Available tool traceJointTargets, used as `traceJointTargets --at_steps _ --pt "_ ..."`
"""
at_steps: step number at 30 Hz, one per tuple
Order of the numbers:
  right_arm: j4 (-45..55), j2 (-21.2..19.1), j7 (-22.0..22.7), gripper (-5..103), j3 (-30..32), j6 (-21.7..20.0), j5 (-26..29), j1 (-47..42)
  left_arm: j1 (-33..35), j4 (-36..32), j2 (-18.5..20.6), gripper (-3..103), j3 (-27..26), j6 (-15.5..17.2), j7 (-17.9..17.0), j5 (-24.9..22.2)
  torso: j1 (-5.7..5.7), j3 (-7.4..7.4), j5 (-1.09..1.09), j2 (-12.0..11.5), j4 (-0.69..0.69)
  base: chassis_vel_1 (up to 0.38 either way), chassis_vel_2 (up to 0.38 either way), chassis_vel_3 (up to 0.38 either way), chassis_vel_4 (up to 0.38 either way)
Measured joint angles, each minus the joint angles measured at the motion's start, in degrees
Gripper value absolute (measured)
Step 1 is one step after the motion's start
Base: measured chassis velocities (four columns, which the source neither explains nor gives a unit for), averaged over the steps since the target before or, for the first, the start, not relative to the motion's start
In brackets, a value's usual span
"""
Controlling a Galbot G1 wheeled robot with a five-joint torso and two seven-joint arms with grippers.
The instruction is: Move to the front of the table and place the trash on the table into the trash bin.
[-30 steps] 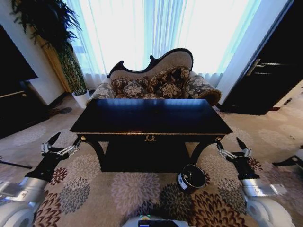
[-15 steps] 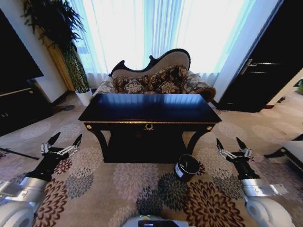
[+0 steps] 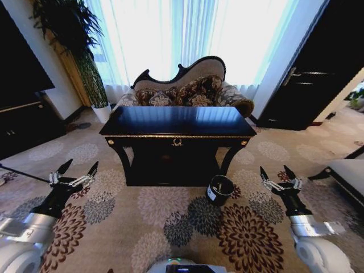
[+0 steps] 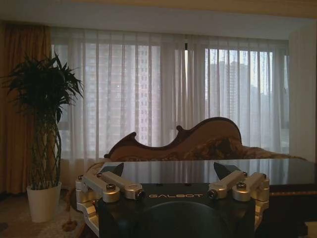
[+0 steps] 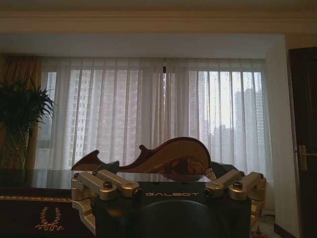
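The glossy black table (image 3: pixel 177 121) with gold trim stands ahead in the middle of the head view, its top showing only window reflections. The trash is out of view. The dark cylindrical trash bin (image 3: pixel 219 189) with a white label sits on the carpet by the table's front right leg. My left gripper (image 3: pixel 75 170) is held low at the left, open and holding nothing, well short of the table. My right gripper (image 3: pixel 278 173) is held low at the right, open, to the right of the bin. The left wrist view shows the table (image 4: pixel 282 171) beyond the left gripper (image 4: pixel 168 171).
A patterned sofa (image 3: pixel 187 91) stands behind the table before curtained windows. A tall plant in a white pot (image 3: pixel 102 112) is at the back left, next to a dark cabinet (image 3: pixel 23 125). A dark door (image 3: pixel 318 74) and a low bench (image 3: pixel 347 176) are at the right. Flowered carpet lies between me and the table.
The whole head view has shifted: the table, sofa and bin look smaller and farther off, so the camera has drawn back. Both arms keep the same pose, fingers open.
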Motion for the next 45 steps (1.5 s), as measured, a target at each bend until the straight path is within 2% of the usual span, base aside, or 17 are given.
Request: traceJointTargets --at_steps 30,45 --pt "0.00 0.00 0.00 100 0.00 0.00 0.00 -0.05 0.00 0.00 0.00 100 0.00 0.00 0.00 0.00 -0.07 -0.03 -0.03 0.04 -0.01 0.203 -0.202 -0.197 0.200" --pt "0.00 0.00 0.00 100 0.00 0.00 0.00 -0.01 0.00 0.00 0.00 100 0.00 0.00 0.00 0.00 -0.03 -0.01 -0.01 0.00 -0.01 0.027 -0.031 -0.028 0.027"
